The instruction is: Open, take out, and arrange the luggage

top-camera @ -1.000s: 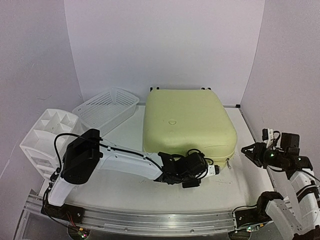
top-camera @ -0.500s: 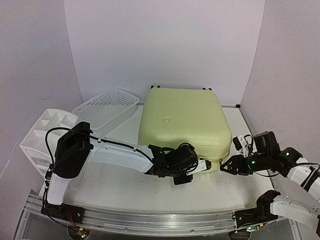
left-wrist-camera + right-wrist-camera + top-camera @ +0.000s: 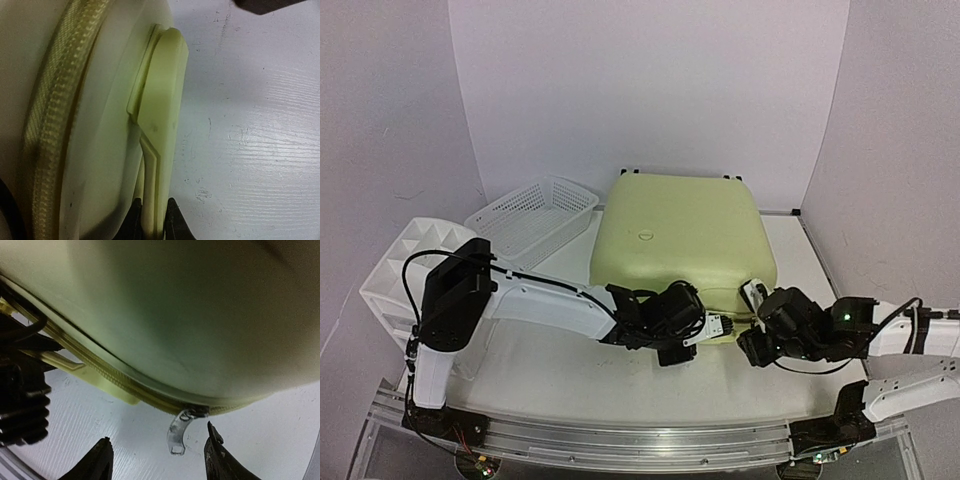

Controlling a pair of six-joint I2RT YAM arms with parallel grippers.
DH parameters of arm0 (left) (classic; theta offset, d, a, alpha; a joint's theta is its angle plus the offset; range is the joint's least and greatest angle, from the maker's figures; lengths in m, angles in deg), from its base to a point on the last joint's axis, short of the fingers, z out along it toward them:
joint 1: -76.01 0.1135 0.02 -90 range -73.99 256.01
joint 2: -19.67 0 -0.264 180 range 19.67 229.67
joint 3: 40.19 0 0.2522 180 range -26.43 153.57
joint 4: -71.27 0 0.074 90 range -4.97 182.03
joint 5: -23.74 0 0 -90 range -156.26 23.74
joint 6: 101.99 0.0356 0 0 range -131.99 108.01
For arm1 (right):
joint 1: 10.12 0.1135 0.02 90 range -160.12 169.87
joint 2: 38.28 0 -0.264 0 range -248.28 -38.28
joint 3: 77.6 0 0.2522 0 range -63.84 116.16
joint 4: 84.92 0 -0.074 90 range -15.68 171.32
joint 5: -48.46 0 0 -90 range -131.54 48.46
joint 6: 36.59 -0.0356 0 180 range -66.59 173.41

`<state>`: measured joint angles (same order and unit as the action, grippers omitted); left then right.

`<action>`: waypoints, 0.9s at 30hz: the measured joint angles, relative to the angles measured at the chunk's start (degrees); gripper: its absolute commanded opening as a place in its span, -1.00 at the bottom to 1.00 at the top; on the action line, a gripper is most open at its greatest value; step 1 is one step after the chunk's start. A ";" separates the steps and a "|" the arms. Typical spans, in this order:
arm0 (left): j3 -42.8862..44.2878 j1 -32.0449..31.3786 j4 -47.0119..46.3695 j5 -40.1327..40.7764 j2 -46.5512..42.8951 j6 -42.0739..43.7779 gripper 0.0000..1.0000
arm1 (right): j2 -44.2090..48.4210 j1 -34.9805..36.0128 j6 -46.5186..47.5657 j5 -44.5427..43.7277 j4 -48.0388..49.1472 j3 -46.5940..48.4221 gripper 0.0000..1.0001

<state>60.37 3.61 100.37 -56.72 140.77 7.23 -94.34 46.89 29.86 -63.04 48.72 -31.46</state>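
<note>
The luggage is a closed pale yellow suitcase lying flat at the back middle of the table. My left gripper is at its near edge, shut on the suitcase's side handle, which runs between the fingertips at the bottom of the left wrist view. My right gripper is open just right of the handle, at the near right corner. In the right wrist view its fingers straddle a clear zipper pull hanging from the zipper line without touching it.
A white mesh basket stands at the back left. A white drawer organizer stands at the left edge. The table's front rail runs below both arms. White walls close in on three sides.
My left gripper has dragged the suitcase's near edge leftward, turning the case slightly. My right arm has swung in from the far right to the near right corner by the zipper pull.
</note>
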 measured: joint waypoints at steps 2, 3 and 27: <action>-0.28 0.09 -0.04 -0.07 -0.20 -0.22 -1.00 | -3.34 3.32 -0.11 -5.31 2.08 0.28 0.12; -0.37 0.09 -0.09 -0.07 -0.26 -0.26 -1.00 | -4.83 4.17 -0.15 -8.17 2.56 0.35 0.07; -6.12 0.90 -2.08 -0.11 -3.93 -0.81 -1.00 | 10.38 -3.56 -1.49 -7.50 5.07 -4.39 -0.20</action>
<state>54.25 4.51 98.29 -56.83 136.83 6.42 -83.95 43.33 28.37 -70.53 53.79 -35.85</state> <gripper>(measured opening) 0.121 0.157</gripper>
